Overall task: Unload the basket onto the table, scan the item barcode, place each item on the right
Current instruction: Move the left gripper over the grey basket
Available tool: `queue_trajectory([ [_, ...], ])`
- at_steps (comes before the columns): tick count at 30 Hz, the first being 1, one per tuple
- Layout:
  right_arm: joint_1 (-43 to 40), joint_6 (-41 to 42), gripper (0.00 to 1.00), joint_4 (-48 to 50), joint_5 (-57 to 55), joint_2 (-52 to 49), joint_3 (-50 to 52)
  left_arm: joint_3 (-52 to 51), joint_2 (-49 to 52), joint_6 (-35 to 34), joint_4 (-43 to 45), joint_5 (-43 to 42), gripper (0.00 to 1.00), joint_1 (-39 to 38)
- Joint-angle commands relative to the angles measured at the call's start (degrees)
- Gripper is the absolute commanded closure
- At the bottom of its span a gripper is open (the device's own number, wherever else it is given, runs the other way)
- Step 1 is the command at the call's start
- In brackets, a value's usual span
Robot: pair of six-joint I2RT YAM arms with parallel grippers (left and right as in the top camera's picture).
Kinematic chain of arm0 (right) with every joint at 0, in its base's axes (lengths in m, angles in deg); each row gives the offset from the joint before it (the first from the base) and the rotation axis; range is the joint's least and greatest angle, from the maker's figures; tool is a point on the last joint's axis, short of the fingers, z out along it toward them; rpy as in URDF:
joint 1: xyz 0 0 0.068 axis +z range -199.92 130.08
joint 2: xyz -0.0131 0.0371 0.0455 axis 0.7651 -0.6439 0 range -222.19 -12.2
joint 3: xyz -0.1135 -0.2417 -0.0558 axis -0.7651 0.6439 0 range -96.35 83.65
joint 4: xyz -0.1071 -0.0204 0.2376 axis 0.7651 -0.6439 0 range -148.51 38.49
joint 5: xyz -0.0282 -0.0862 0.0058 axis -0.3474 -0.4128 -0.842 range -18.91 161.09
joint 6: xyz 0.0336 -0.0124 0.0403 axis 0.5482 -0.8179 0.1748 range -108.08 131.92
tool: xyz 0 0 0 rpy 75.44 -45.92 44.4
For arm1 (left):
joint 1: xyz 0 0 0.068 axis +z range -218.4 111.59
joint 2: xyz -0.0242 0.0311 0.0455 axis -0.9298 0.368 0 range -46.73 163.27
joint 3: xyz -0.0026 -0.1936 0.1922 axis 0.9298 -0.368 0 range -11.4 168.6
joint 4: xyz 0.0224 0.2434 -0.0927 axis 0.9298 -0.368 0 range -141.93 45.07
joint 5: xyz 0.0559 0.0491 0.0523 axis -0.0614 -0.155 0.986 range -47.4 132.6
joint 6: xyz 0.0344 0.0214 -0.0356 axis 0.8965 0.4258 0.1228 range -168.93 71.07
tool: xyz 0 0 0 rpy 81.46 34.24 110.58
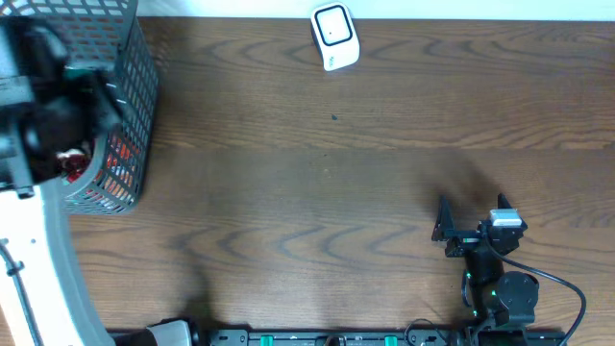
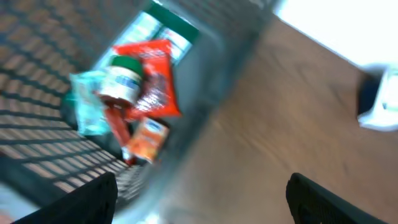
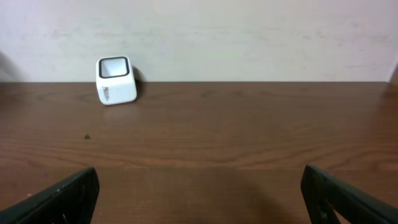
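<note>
Left hand [image 2: 205,205], spread wide and empty, hung above the items [image 2: 134,93] in the basket [image 1: 135,115], upper left; right hand [image 3: 199,205], also wide, far off lower right.

Surface: dark wood-grain table [image 1: 336,192] | far-left corner: grey mesh basket [image 1: 135,106] standing on it | far edge, centre: white scanner [image 1: 334,37]
</note>
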Motion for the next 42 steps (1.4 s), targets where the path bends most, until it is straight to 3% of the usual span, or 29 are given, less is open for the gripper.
queue_trajectory([
  [1, -0.2, -0.3, 0.01, -0.2, 0.0, 0.3, 0.1, 0.9, -0.3, -1.4, 0.9, 1.0, 0.13, 5.4],
  [11, -0.2, -0.3, 0.01, -0.2, 0.0, 0.3, 0.1, 0.8, 3.1, -1.4, 2.8, 1.0, 0.13, 14.0],
  [20, -0.2, -0.3, 0.01, -0.2, 0.0, 0.3, 0.1, 0.5, 4.7, 4.6, 1.1, 1.0, 0.13, 14.3],
  [42, -0.2, -0.3, 0.01, -0.2, 0.0, 0.3, 0.1, 0.5, 12.2, 3.6, 9.4, 1.0, 0.13, 14.3],
])
